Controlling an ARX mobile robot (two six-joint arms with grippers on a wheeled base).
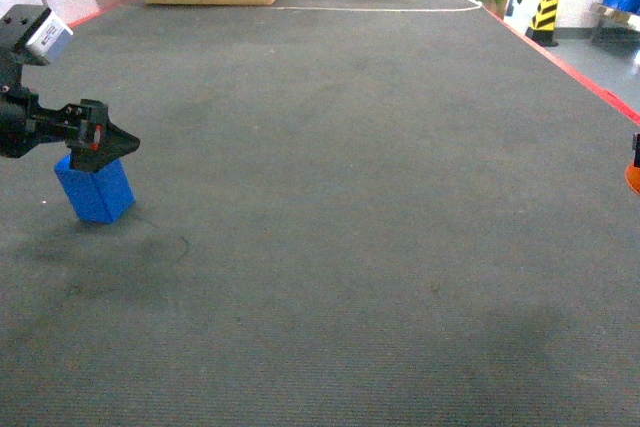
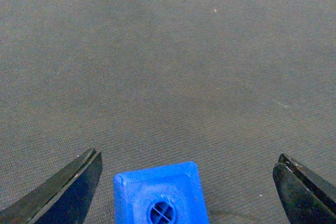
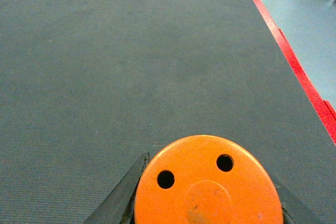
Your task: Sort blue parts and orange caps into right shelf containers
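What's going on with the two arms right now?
The left gripper is open, its black fingers spread either side of a small bright blue box-shaped block that sits on the grey carpet floor; neither finger visibly touches it yet. The right gripper is closed on a small orange cylindrical cap with small holes in its flat top, only just visible at the right edge of the head view. A shelf with blue crates can be seen at the top right of the head view.
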